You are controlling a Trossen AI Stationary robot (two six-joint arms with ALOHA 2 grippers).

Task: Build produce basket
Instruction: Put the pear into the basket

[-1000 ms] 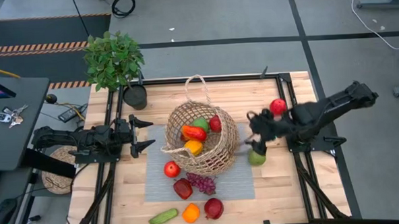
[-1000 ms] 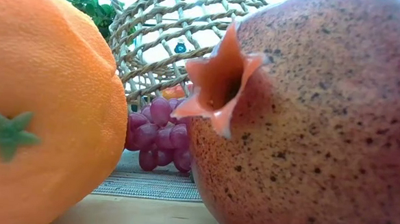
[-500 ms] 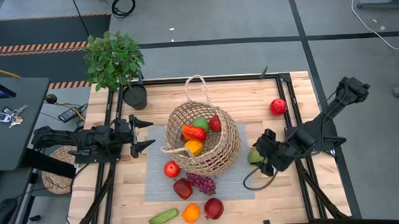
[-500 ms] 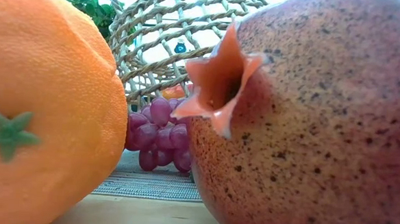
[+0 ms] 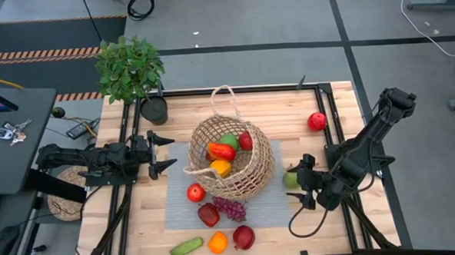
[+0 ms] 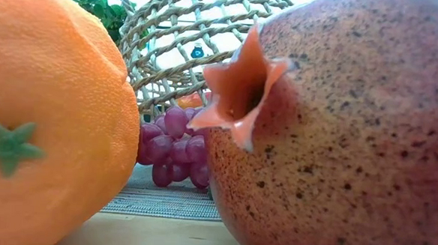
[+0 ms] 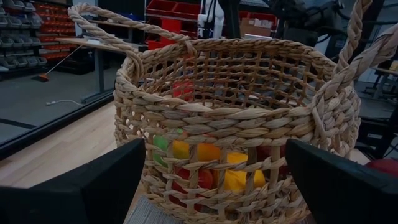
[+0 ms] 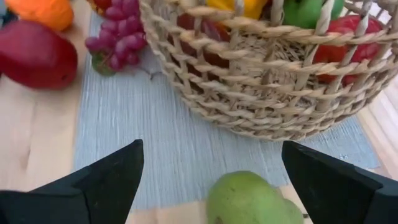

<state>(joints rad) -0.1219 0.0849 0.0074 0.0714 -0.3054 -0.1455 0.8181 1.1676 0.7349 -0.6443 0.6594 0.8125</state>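
Note:
The wicker basket (image 5: 230, 160) stands on a grey mat and holds a red-orange pepper (image 5: 221, 151), a lemon (image 5: 221, 167) and other fruit. A green pear (image 5: 290, 178) lies on the table just right of the basket. My right gripper (image 5: 303, 184) is open beside it and slants down. In the right wrist view the pear (image 8: 249, 199) lies between its fingers (image 8: 211, 149), untouched. My left gripper (image 5: 167, 154) waits open and level at the basket's left, facing the basket wall (image 7: 236, 124). A red apple (image 5: 316, 121) lies far right.
Near the front edge lie an apple (image 5: 196, 193), grapes (image 5: 229, 209), a cucumber (image 5: 186, 246), an orange (image 5: 217, 242) and a pomegranate (image 5: 243, 237). A potted plant (image 5: 130, 66) stands at the far left corner. A cable loop (image 5: 305, 220) hangs below my right gripper.
My right gripper has swung toward the table's near edge and down, rolling as it went. It started beside the far red apple and now stands at the green pear, still open. The pear and the basket have stayed in place.

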